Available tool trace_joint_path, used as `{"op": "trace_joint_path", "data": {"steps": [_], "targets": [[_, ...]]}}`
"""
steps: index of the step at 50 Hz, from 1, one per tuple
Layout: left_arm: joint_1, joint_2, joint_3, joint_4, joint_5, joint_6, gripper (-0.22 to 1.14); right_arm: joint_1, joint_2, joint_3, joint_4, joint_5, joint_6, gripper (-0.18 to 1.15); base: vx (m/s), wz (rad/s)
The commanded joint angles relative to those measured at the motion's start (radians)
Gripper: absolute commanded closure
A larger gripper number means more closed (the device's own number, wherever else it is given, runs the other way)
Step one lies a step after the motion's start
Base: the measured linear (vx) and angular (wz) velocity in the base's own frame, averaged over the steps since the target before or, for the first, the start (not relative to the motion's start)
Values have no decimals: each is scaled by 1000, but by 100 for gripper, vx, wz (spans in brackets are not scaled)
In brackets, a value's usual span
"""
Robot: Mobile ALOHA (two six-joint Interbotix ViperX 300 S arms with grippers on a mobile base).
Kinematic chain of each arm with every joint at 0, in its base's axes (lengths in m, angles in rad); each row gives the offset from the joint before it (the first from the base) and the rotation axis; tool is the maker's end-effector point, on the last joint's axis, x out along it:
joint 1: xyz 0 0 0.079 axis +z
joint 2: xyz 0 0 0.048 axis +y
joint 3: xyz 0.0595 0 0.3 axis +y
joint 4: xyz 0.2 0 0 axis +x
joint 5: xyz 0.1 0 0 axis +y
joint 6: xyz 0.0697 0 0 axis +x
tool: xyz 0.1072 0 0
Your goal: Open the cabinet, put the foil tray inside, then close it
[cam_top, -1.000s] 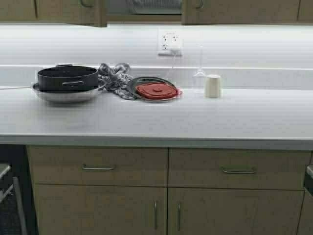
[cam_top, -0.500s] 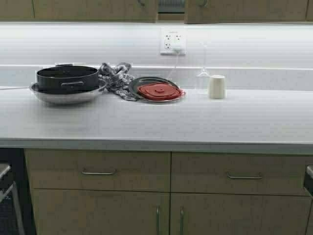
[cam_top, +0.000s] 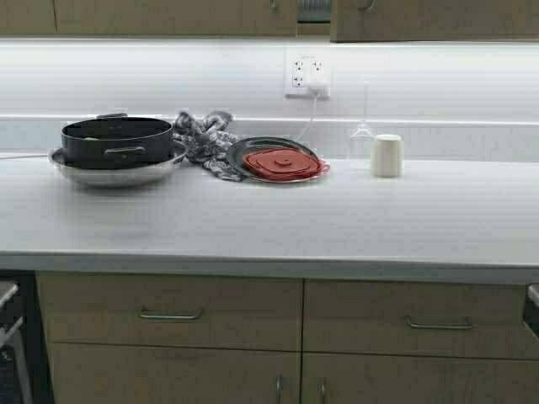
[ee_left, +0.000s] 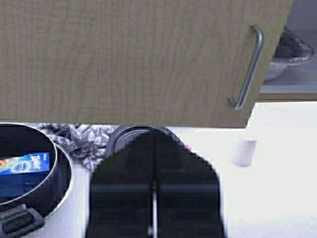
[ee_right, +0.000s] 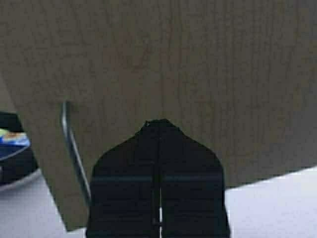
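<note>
The cabinet shows only as the lower edges of its two tan doors (cam_top: 168, 17) along the top of the high view, with a narrow gap (cam_top: 313, 10) between them. Neither gripper shows in the high view. In the left wrist view my left gripper (ee_left: 154, 141) is shut and empty, just below the left door (ee_left: 124, 59) and its metal handle (ee_left: 247, 67). Past that door's edge the crinkled foil tray (ee_left: 293, 49) sits on the shelf inside. My right gripper (ee_right: 159, 126) is shut and empty, its tips right at the face of the right door (ee_right: 173, 64), beside the handle (ee_right: 73, 148).
On the white counter (cam_top: 269, 227) stand a black pot in a steel bowl (cam_top: 116, 150), a patterned cloth (cam_top: 202, 139), a dark plate with a red lid (cam_top: 282, 162), a glass and a cream cup (cam_top: 386, 156). Base cabinets with bar pulls (cam_top: 171, 316) run below.
The robot has moved: the whole scene has shifted right and down in the high view. The gap between the upper doors has narrowed from wide to a slit.
</note>
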Motion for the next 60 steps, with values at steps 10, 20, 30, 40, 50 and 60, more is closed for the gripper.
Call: {"op": "trace_joint_path", "data": {"steps": [10, 20, 30, 40, 50, 60], "targets": [[-3, -44, 35, -6, -6, -5, 87, 52, 172, -199, 2, 3, -2, 90, 16, -2], [-3, -58, 74, -17, -8, -28, 87, 60, 160, -166, 3, 41, 0, 90, 15, -6], [-3, -87, 124, -17, -8, -37, 87, 60, 46, -32, 3, 41, -2, 90, 11, -5], [-3, -87, 127, -17, -8, -37, 87, 63, -44, 58, 3, 40, -3, 90, 7, -5], [-3, -89, 127, -17, -8, -35, 87, 63, -52, 61, 3, 40, -5, 90, 4, -3], [-3, -89, 124, -17, -8, -31, 87, 61, -51, 69, 5, 40, -6, 90, 1, -1]]}}
